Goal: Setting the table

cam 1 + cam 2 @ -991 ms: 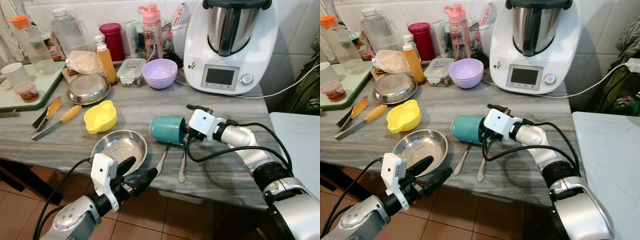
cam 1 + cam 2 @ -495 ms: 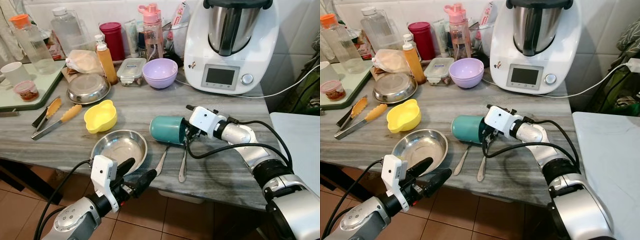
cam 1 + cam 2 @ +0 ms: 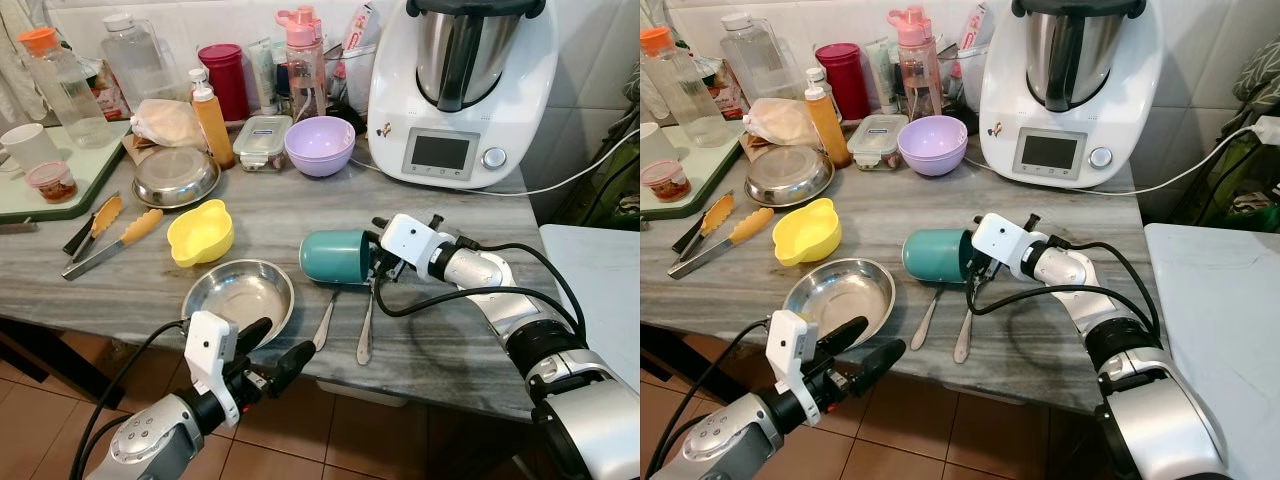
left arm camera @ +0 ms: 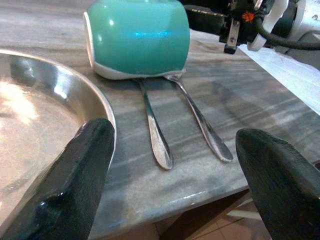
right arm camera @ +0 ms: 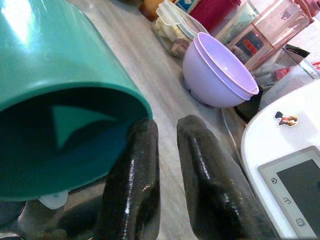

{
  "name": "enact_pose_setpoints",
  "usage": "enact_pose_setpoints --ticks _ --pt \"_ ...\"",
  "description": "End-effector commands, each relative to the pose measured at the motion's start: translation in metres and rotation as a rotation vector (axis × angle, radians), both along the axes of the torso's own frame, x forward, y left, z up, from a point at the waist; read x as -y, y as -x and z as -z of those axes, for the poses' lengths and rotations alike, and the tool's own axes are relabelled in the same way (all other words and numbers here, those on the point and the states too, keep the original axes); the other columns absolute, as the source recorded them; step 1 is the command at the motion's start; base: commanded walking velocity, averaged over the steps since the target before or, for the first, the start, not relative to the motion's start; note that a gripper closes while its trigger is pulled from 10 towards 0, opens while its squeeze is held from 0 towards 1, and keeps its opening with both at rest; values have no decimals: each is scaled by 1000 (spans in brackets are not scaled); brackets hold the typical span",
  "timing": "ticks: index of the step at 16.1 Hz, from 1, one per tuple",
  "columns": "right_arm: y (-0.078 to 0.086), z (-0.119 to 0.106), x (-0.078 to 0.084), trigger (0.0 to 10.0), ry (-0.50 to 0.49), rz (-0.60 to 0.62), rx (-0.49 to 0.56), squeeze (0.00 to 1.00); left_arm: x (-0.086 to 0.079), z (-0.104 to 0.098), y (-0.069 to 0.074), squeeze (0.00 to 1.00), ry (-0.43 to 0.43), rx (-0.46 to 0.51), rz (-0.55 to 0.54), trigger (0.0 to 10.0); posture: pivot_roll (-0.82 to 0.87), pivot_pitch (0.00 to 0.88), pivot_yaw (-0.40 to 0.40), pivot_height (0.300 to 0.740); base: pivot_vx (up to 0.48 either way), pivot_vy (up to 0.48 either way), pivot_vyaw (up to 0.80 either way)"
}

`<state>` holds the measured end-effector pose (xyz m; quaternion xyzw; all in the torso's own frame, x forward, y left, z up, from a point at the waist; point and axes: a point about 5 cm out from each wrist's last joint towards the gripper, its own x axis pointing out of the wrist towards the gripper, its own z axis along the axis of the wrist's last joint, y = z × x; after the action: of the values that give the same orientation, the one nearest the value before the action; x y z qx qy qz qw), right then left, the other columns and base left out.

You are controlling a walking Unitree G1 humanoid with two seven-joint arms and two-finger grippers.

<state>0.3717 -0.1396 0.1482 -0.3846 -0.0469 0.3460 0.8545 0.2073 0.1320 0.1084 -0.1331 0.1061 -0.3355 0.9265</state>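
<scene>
The left gripper (image 3: 268, 348) hangs open past the grey marble table's (image 3: 450, 340) front edge, just before the round steel plate (image 3: 238, 296). Right of the plate a teal plastic cup (image 3: 336, 258) lies on its side over the tips of two steel spoons (image 3: 364, 325). The right gripper (image 5: 167, 165) stands open at its rim, one finger hidden inside.
</scene>
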Motion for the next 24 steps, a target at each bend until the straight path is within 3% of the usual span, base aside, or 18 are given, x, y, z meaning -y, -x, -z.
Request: enact_pose_setpoints --ticks 1,14,19,20,21,24 --pt "-3 -7 -3 0 -13 -11 16 0 1 -6 -1 0 -6 17 4 10000 -124 48 92 740 0 0 0" --pt "-9 -20 0 0 -41 20 35 0 4 -9 -4 0 -14 17 -6 10000 -129 43 93 740 0 0 0" --pt "-12 -50 -1 0 -114 3 129 0 2 -4 -5 0 -23 12 -15 10000 -130 40 91 740 0 0 0" --pt "-12 -51 -1 431 -119 -3 129 408 1 -3 -5 0 -23 11 -15 10000 -131 41 90 740 0 0 0" --pt "-11 -52 -1 10000 -127 -3 132 1000 1 -3 -5 0 -24 10 -16 10000 -132 41 91 740 0 0 0" --pt "-3 -59 1 10000 -155 -33 149 1000 1 -2 -4 0 -28 9 -15 10000 -132 45 92 740 0 0 0"
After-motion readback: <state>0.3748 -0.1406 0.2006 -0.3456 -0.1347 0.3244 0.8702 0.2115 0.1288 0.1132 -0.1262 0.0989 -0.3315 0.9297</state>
